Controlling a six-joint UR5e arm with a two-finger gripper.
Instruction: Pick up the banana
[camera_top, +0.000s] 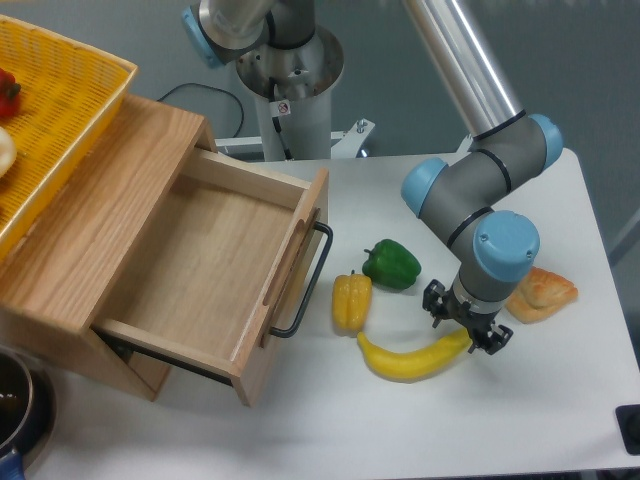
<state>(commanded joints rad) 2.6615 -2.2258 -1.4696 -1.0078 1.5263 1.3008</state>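
Basket (70, 90): yellow, on top of the wooden cabinet at far left, with a red item at its left edge.
Drawer (215, 270): pulled open, bare wood inside, black handle facing the vegetables.
Yellow pepper (351, 300): just right of the handle, near the banana's left end.
Green pepper (391, 264): behind the yellow one, close beside it.
Banana (410, 358): flat on the white table (560, 420), curving upward, right tip under the gripper.
Gripper (466, 331): pointing down over the banana's right end; the jaws stand wide open, but from this angle I cannot tell whether they touch the fruit.
Bread (543, 292): orange-brown piece right of the gripper.
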